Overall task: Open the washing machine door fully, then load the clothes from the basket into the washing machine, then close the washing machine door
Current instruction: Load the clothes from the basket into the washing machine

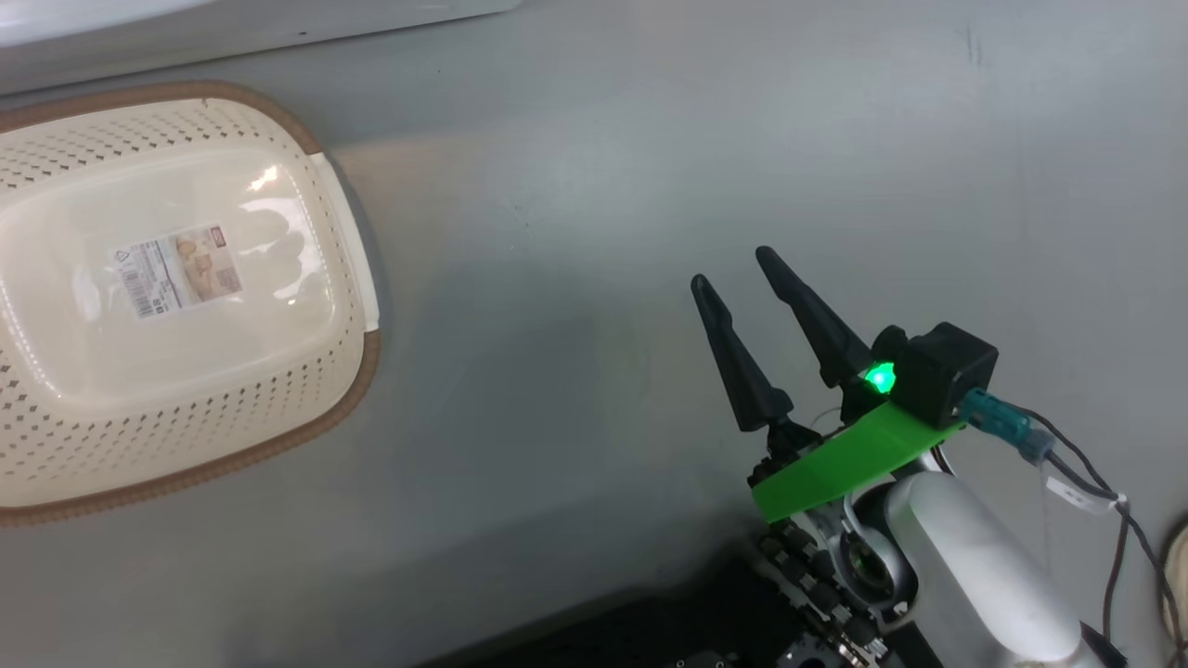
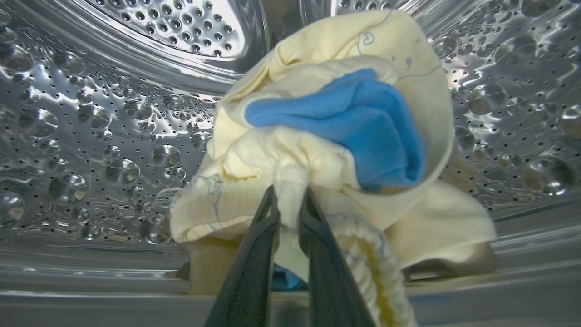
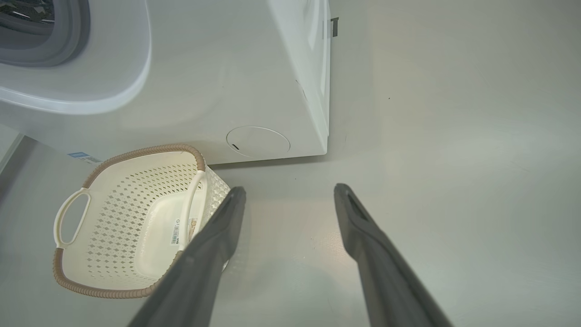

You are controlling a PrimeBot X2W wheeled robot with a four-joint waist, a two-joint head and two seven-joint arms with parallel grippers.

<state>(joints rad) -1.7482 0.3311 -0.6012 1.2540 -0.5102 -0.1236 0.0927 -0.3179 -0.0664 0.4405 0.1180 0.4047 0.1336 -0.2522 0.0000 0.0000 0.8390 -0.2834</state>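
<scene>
**Clothes in the drum, release comes next**

The loading step is in hand. The left gripper (image 2: 289, 190) is inside the steel drum (image 2: 91, 136) of the washing machine (image 3: 254, 68). Its fingers are pinched on a fold of the clothes (image 2: 317, 159), pale yellow cloth wrapped round a blue piece (image 2: 363, 122), bunched just beyond the fingertips. The basket (image 1: 306, 390) on the floor (image 1: 603, 186) looks empty. Next, I judge, the fingers must part and back out before the washing machine door is closed. The right gripper (image 1: 730, 265) hovers with fingers spread, holding nothing.

sticker (image 1: 176, 272) on basket (image 1: 371, 362), print illegible
</scene>
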